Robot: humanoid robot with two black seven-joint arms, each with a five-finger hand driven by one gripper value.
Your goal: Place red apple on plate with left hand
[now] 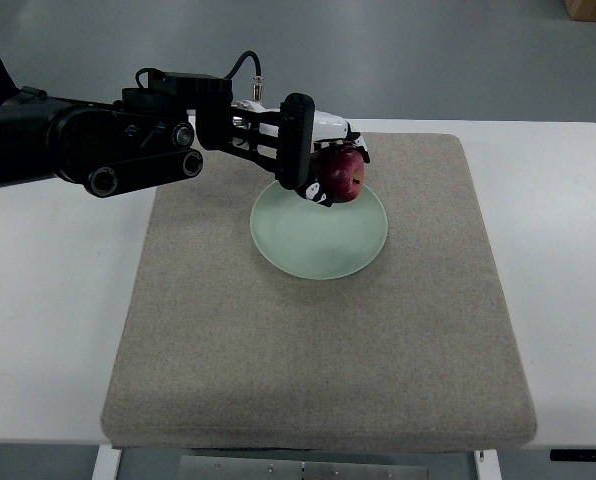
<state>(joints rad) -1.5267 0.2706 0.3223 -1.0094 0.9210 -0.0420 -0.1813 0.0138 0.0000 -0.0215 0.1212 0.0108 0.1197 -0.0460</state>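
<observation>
Over the far rim of the pale green plate (318,245), on a grey mat (318,350), the left hand (313,165) grips the red apple (346,174).

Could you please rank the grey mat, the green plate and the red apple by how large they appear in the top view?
1. Grey mat
2. Green plate
3. Red apple, held over the plate's far rim by the left robot hand
</observation>
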